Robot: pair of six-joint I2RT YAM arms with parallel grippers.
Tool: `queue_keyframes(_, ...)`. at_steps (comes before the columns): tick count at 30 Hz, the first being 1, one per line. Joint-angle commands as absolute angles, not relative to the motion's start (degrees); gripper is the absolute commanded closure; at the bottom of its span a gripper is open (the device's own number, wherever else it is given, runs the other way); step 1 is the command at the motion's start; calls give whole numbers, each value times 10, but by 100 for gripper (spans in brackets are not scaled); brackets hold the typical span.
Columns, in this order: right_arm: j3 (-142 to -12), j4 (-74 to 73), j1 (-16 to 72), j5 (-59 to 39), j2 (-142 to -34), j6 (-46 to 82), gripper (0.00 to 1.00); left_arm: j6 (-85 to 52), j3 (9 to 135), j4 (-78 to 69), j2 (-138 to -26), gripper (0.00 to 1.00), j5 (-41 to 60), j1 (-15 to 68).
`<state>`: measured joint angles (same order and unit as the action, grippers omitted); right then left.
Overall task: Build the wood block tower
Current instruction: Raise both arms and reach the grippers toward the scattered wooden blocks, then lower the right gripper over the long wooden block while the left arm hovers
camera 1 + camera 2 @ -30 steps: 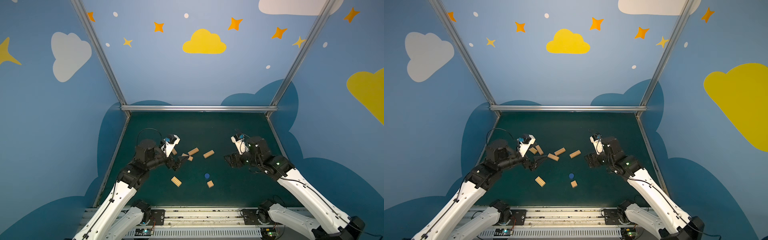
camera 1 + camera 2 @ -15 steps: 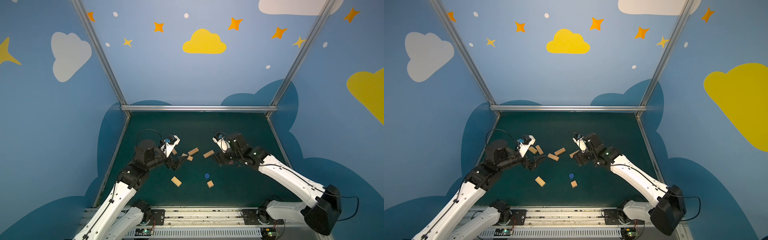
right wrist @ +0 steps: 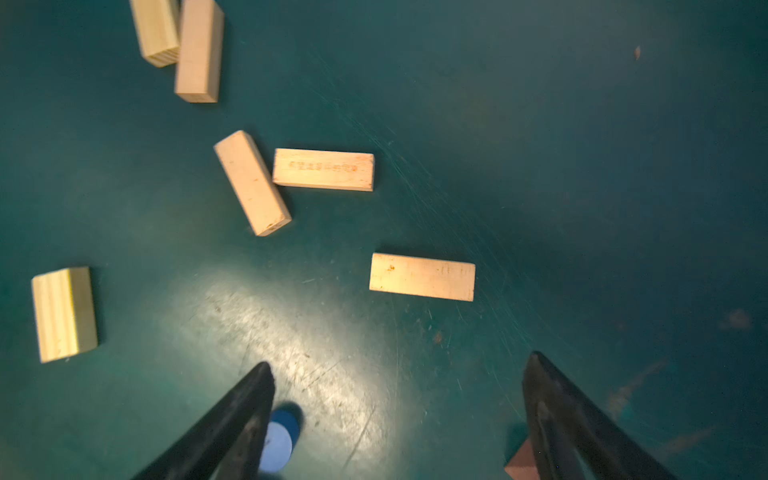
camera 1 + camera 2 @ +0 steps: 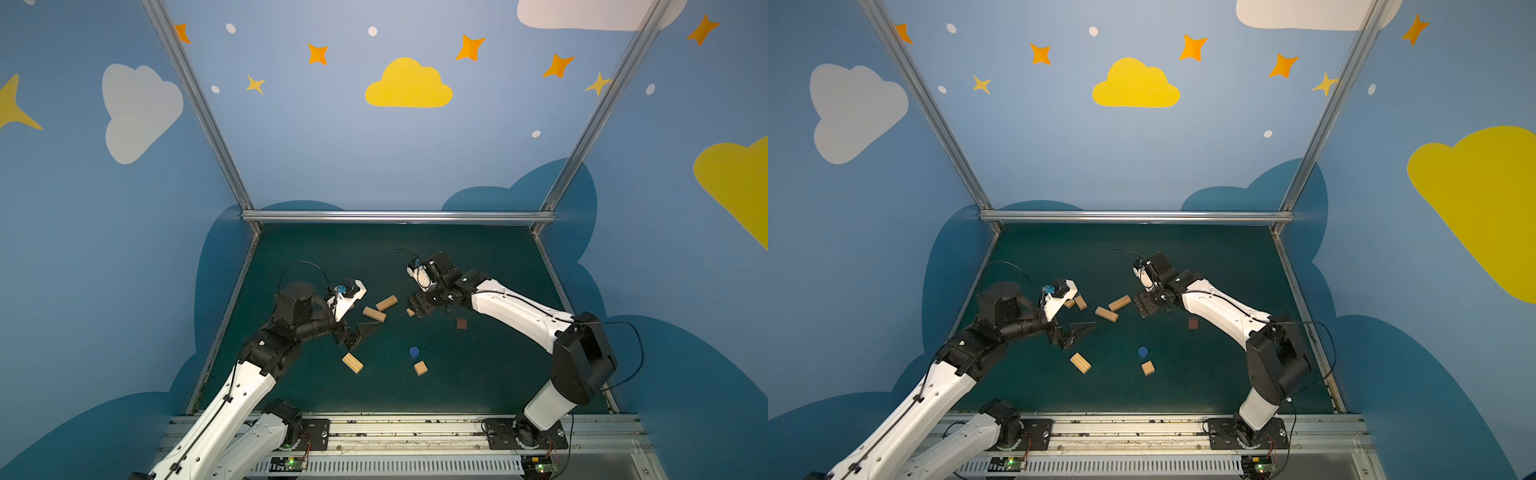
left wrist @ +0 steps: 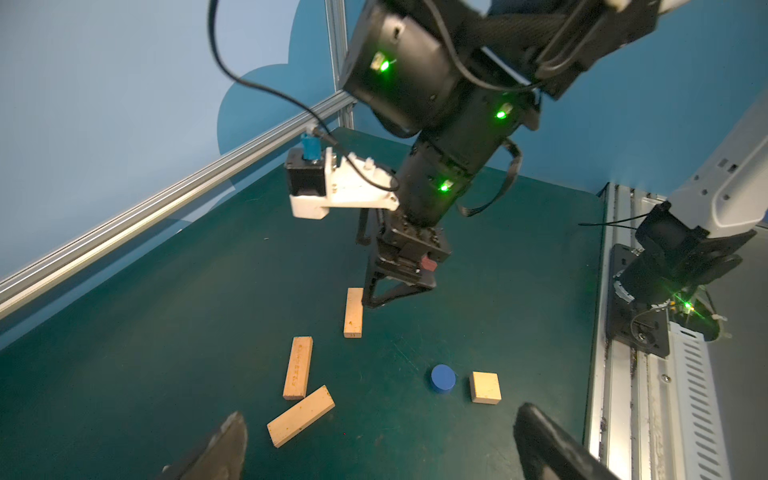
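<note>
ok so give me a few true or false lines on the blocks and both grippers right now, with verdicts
1. The light tan oblong wooden bars are stacked in crosswise layers. False: they lie scattered on the green mat, none stacked.
2. The right gripper is open and holds nothing. True.
3. The blue round wooden piece sits on top of the tan wooden cube. False: it rests on the mat beside the cube.
4. The left gripper is open and empty. True.
5. The dark reddish-brown wooden cube is clamped in the left gripper. False: it lies alone on the mat.
</note>
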<state>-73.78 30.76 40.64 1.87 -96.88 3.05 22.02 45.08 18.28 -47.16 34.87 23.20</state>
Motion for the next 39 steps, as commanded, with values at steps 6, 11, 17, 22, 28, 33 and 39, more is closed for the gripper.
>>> queue_keyframes(6, -839, 375, 395, 78, -1061, 260, 15, 256, 432, 194, -465, 0, 376, 232)
queue_keyframes(11, -859, 402, 447, 172, -1081, 481, 37, 258, 433, 192, -462, 0, 367, 232)
queue_keyframes(17, -890, 416, 489, 218, -1119, 616, 46, 258, 430, 189, -447, 0, 346, 233)
queue_keyframes(22, -914, 432, 512, 255, -1139, 669, 41, 251, 429, 178, -439, 0, 318, 233)
queue_keyframes(28, -905, 439, 545, 303, -1139, 714, 39, 249, 428, 176, -433, 0, 327, 232)
queue_keyframes(33, -904, 434, 551, 305, -1145, 724, 39, 249, 428, 176, -432, 0, 329, 232)
queue_keyframes(39, -906, 433, 550, 312, -1152, 735, 39, 252, 426, 178, -428, 0, 325, 233)
